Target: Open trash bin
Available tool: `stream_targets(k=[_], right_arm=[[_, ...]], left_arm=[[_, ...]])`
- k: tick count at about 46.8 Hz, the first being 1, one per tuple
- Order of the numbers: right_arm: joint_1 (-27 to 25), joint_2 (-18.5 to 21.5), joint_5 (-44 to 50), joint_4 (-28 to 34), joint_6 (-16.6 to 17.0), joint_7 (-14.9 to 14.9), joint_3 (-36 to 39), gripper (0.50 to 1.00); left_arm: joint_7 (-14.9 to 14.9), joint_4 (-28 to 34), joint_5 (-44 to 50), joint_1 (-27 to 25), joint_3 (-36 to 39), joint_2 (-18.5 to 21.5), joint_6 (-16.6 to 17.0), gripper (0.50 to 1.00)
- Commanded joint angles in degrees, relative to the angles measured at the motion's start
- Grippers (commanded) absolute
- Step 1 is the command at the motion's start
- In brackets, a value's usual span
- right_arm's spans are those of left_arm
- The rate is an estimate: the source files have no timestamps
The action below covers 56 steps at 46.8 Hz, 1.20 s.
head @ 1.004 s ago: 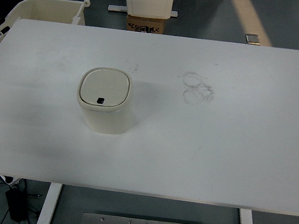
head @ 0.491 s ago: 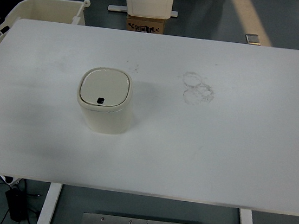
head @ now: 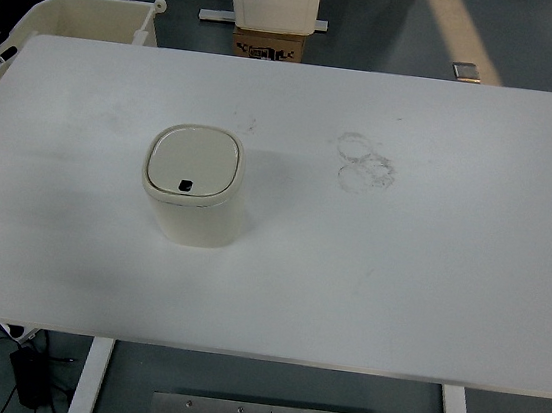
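Nothing done yet: trash bin (head: 193, 186) upright on the counter (head: 399, 272), left of centre, lid (head: 193, 161) closed. Finger state impossible to tell. Whole opening left.

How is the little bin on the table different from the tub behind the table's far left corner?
The bin stands on the table with its lid shut; the tub sits beyond the table's edge, open-topped. The bin shows whole; the tub is partly hidden by the table. Both are cream-coloured.
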<state>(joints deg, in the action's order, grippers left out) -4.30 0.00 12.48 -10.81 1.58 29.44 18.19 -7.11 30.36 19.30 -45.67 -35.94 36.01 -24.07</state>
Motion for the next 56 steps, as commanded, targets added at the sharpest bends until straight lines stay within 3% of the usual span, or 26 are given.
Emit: stream_targets(k=[1, 9, 14, 20, 25, 30, 36, 47, 56], right_arm=[[0.0, 0.0, 0.0, 0.0, 0.0, 0.0, 0.0, 0.991], [0.0, 0.0, 0.0, 0.0, 0.0, 0.0, 0.0, 0.991], [0.0, 0.0, 0.0, 0.0, 0.0, 0.0, 0.0, 0.991], [0.0, 0.0, 0.0, 0.0, 0.0, 0.0, -0.1, 0.991], [0.0, 0.0, 0.0, 0.0, 0.0, 0.0, -0.1, 0.991], [0.0, 0.0, 0.0, 0.0, 0.0, 0.0, -0.1, 0.991], [0.0, 0.0, 0.0, 0.0, 0.0, 0.0, -0.1, 0.991], [0.0, 0.0, 0.0, 0.0, 0.0, 0.0, 0.0, 0.991], [0.0, 0.0, 0.0, 0.0, 0.0, 0.0, 0.0, 0.991]], left_arm=[[0.5, 0.3, -0.1, -0.3, 0.1, 0.2, 0.9, 1.000], [3.1, 4.1, -0.1, -1.9, 0.4, 2.4, 5.9, 1.000], [5.7, 11.8, -0.1, -2.0, 0.5, 5.6, 10.6, 1.000], [6.3, 20.7, -0.1, -3.1, 1.1, 10.0, 13.8, 1.000], [7.1, 26.0, -0.1, -6.6, 4.5, 12.9, 13.9, 1.000], [9.1, 30.0, -0.1, -12.7, 11.1, 15.0, 13.9, 1.000], [9.4, 33.0, -0.4, -20.6, 19.6, 16.2, 13.5, 1.000], [9.6, 36.3, -3.2, -31.1, 28.7, 16.1, 13.3, 1.000], [11.5, 42.3, -9.4, -36.4, 33.1, 16.0, 13.2, 1.000]])
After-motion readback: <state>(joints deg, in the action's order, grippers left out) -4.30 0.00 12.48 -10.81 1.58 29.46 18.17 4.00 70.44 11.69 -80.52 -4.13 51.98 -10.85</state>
